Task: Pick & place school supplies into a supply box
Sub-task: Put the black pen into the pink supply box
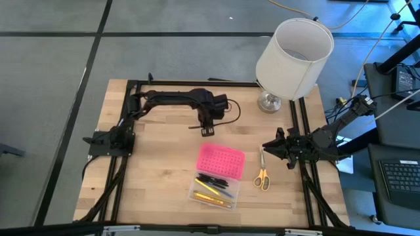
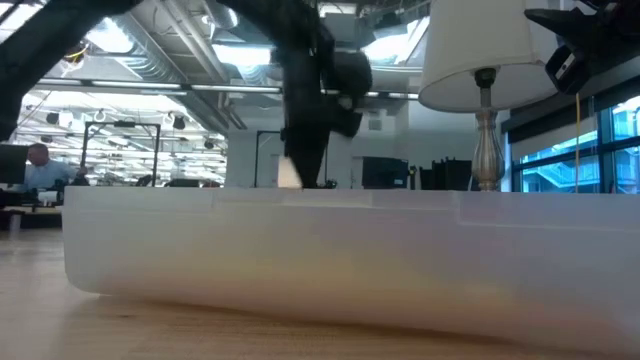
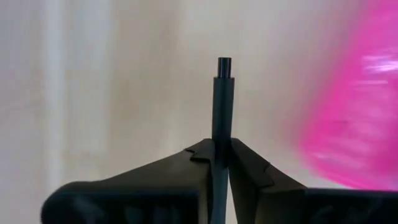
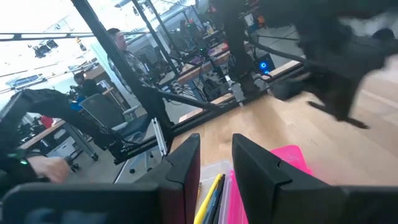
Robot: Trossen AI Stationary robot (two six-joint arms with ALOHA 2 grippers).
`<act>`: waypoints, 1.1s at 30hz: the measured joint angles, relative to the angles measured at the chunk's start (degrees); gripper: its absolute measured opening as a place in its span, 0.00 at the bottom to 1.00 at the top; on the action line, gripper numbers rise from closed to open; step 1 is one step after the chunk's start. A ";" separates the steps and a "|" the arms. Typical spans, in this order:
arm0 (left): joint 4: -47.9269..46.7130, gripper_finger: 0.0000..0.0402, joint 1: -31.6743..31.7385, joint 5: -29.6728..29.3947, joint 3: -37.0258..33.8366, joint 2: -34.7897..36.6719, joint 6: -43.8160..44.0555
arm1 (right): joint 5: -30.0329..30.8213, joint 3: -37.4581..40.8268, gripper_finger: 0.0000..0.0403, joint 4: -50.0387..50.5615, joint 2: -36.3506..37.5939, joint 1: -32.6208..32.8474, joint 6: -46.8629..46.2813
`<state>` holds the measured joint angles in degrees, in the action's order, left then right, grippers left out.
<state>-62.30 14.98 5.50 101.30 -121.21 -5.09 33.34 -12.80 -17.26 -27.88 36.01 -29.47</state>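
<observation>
Status: the task is partly complete. In the high view, the supply box (image 1: 214, 176) lies open at lower centre of the frame, its pink lid (image 1: 221, 160) folded toward the upper side and its clear base (image 1: 211, 191) toward the lower edge. Several pens and pencils (image 1: 214, 186), black, yellow and blue, already lie in the base. The yellow-handled scissors (image 1: 262, 174) rest on the table just right of the box, not yet stowed.

The left gripper (image 1: 209, 130) hangs above the table at upper centre, above the lid in the frame and apart from it. In the left wrist view its fingers (image 3: 186, 165) are closed tight on a thin black pen (image 3: 221, 99), which projects forward between them. This item appears to be the next one to be carried to the box; the scissors would remain after it.

The right gripper (image 1: 270, 145) waits at right centre, near the scissors' tips. In the right wrist view its fingers (image 4: 183, 165) stand partly apart with nothing between them.

Surface: a light wooden table (image 1: 157, 170) with black framing rails. A lamp (image 1: 293, 58) with a white shade stands at its upper right corner.

Room: the low view is largely blocked by the box wall; beyond it are ceiling lights, windows and a seated person (image 2: 40, 168) at far left. A second person (image 4: 124, 53) is visible in the right wrist view.
</observation>
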 joint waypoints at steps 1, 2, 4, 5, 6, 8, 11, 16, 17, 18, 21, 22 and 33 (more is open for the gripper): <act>-0.01 0.05 -0.87 1.50 0.02 1.20 0.44 | 0.00 0.00 0.24 0.02 0.00 0.00 0.00; -0.03 0.05 -1.83 3.14 0.05 2.62 1.12 | 0.00 0.00 0.24 0.00 0.00 0.02 -0.02; 0.41 0.05 -4.07 5.93 0.13 4.89 1.82 | 0.00 0.00 0.24 0.00 0.00 0.00 -0.02; 1.22 0.05 -5.50 6.89 0.13 5.82 1.86 | 0.00 0.00 0.24 0.00 -0.02 0.02 -0.02; 1.75 0.05 -6.94 7.10 0.13 6.63 1.94 | 0.01 0.00 0.24 0.00 -0.02 0.00 -0.02; 3.24 0.05 -10.46 6.88 0.13 8.11 2.55 | 0.01 0.00 0.24 -0.02 -0.02 0.01 -0.25; 6.44 0.05 -16.23 6.79 0.26 8.90 2.92 | 0.02 0.00 0.24 0.00 -0.02 0.00 -0.63; 10.32 0.05 -24.61 6.19 0.28 8.51 7.92 | 0.02 0.00 0.24 1.33 -0.02 0.01 -1.89; 10.63 0.05 -26.04 6.02 0.28 8.27 9.24 | 0.04 0.00 0.24 2.16 -0.03 0.00 -1.93; 10.92 0.05 -27.33 5.69 0.27 8.01 9.94 | 0.04 0.00 0.24 3.04 -0.04 0.00 -1.95; 14.30 0.05 -30.71 3.36 0.28 7.22 8.23 | 0.19 0.00 0.24 5.08 -0.21 0.00 -3.42; 14.58 0.05 -31.57 2.86 0.26 7.04 7.17 | 0.54 0.00 0.24 5.65 -0.25 0.01 -4.76; 17.73 0.05 -32.15 3.08 0.33 2.56 5.35 | 2.02 0.00 0.24 6.82 -0.68 0.02 -9.26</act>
<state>-44.56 -17.17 8.58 101.63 -118.65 0.26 35.37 -12.80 -10.44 -28.56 36.03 -38.74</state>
